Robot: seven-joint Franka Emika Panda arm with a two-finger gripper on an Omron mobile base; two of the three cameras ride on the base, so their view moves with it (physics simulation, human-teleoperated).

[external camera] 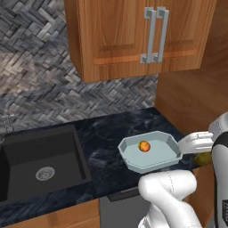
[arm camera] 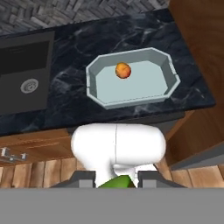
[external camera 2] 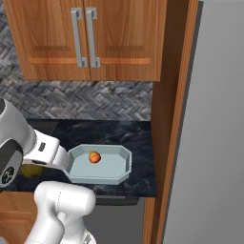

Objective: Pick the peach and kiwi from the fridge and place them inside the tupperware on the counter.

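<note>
The peach (external camera: 144,146) (external camera 2: 95,157) (arm camera: 123,70) lies inside the pale blue-grey tupperware (external camera: 168,156) (external camera 2: 119,171) (arm camera: 144,94) on the black counter (external camera: 107,133) (external camera 2: 138,138) (arm camera: 74,105). My gripper (external camera: 202,156) (external camera 2: 31,167) (arm camera: 116,179) hangs off the counter's front edge, beside the tupperware and on the side nearer the robot. It is shut on the kiwi (external camera: 204,158) (external camera 2: 30,171) (arm camera: 116,182), a yellow-green fruit partly hidden by the hand. The fridge (external camera 2: 214,143) shows as a plain grey face at the right.
A black sink basin (external camera: 40,160) (arm camera: 24,74) is set into the counter left of the tupperware. Wooden wall cabinets (external camera: 133,35) (external camera 2: 90,38) hang above. A tall wooden panel (external camera: 191,98) (external camera 2: 167,119) closes the counter's right end. My own white arm link (external camera: 169,187) (arm camera: 118,146) stands before the counter.
</note>
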